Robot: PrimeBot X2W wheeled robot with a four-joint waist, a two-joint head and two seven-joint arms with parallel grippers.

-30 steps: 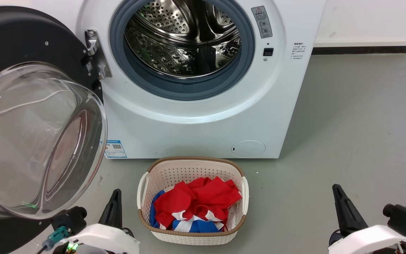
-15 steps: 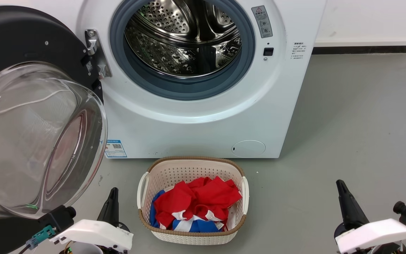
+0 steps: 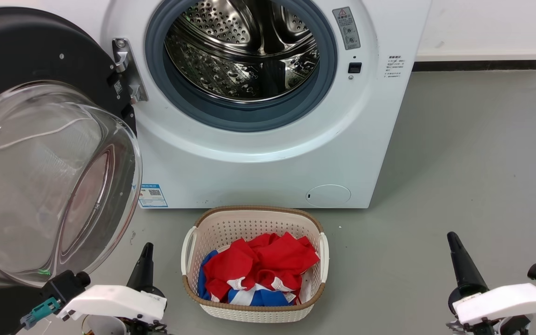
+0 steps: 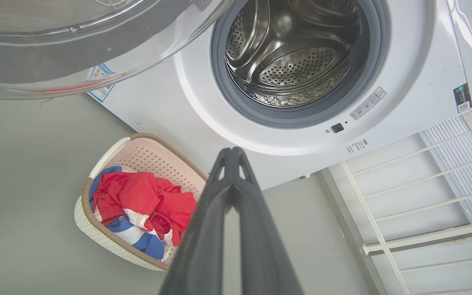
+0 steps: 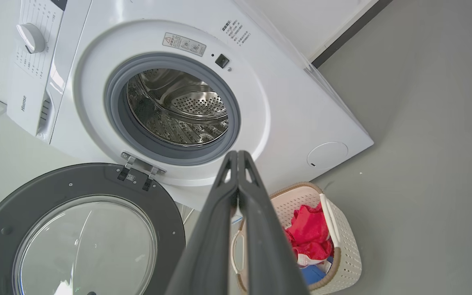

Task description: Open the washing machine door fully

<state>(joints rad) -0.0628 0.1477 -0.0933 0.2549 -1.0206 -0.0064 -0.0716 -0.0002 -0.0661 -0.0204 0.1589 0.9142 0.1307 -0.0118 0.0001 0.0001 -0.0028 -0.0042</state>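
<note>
The white washing machine [image 3: 268, 158] [image 4: 408, 61] [image 5: 285, 106] fills the upper middle of the head view, its steel drum [image 3: 242, 49] exposed inside a grey gasket. The washing machine door [image 3: 40, 139] [image 5: 76, 229] [image 4: 76, 53] hangs swung out to the left on its hinge [image 3: 126, 70], black rim around a clear bulging glass bowl. My left gripper [image 3: 147, 249] [image 4: 232, 150] is shut and empty at the lower left, just below the door's glass, apart from it. At the lower right my right gripper [image 3: 452, 237] [image 5: 238, 153] is shut and empty over bare floor.
A cream laundry basket [image 3: 193, 237] [image 4: 109, 241] [image 5: 342, 246] with red, blue and white cloth [image 3: 258, 267] stands on the grey floor before the machine, between my arms. A white wall with a dark baseboard [image 3: 477, 65] runs at the back right. White shelving [image 4: 424, 184] stands beside the machine.
Both grippers have turned somewhat but stayed near the bottom corners. The door, machine and basket have stayed where they were.
</note>
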